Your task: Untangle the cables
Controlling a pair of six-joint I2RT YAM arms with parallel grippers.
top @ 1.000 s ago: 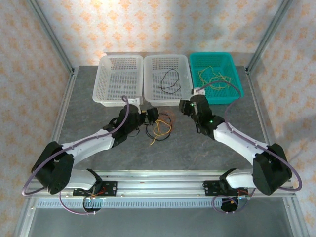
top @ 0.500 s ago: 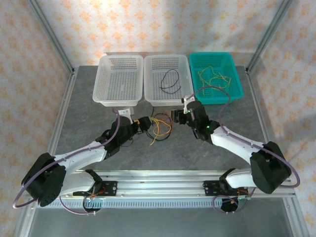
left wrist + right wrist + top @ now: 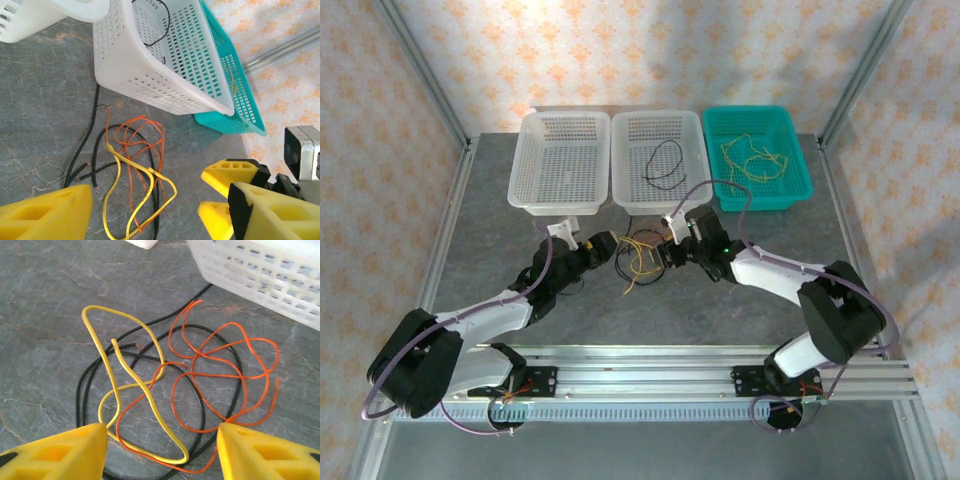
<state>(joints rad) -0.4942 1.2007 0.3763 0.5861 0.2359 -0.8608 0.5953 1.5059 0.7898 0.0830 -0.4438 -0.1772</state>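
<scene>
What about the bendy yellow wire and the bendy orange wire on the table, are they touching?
Touching. The right wrist view shows the thin yellow cable lying across the thin orange cable where their loops cross, with no gap.

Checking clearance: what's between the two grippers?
The tangle of yellow, black and orange cables lies between the left gripper and the right gripper; the top view shows it.
</scene>
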